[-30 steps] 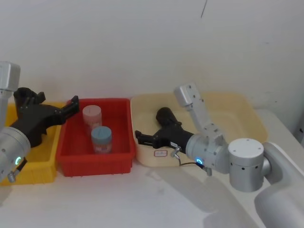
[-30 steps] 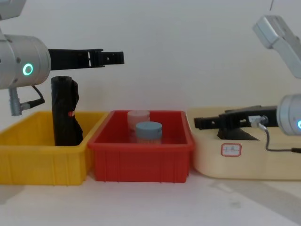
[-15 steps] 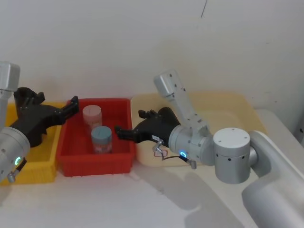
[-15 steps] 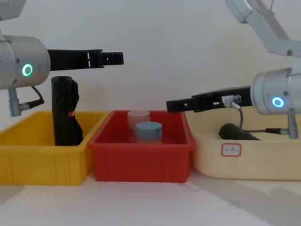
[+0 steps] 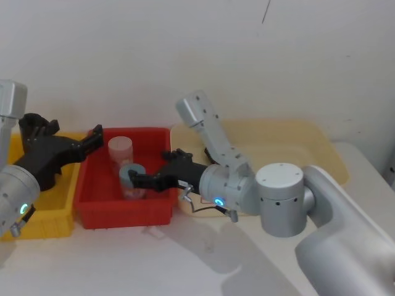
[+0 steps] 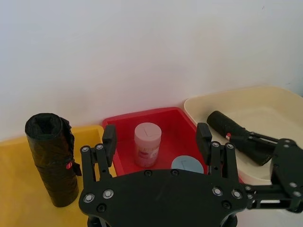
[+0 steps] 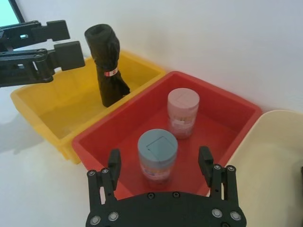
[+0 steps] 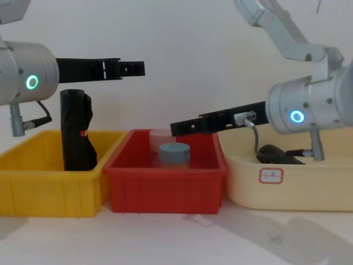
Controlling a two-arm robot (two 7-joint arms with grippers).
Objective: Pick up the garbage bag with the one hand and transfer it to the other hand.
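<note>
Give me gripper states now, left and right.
Left gripper: open, holding nothing.
Right gripper: open, holding nothing.

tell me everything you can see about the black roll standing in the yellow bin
The garbage bag is a black roll of crinkled, glossy plastic with a hollow top end and a small red-and-white label around its middle. Loose plastic bulges out along its lower half. It stands on end, leaning slightly, on the floor of the yellow bin toward the back. Nothing grips it: the left gripper is open and higher than its top, not touching.
</note>
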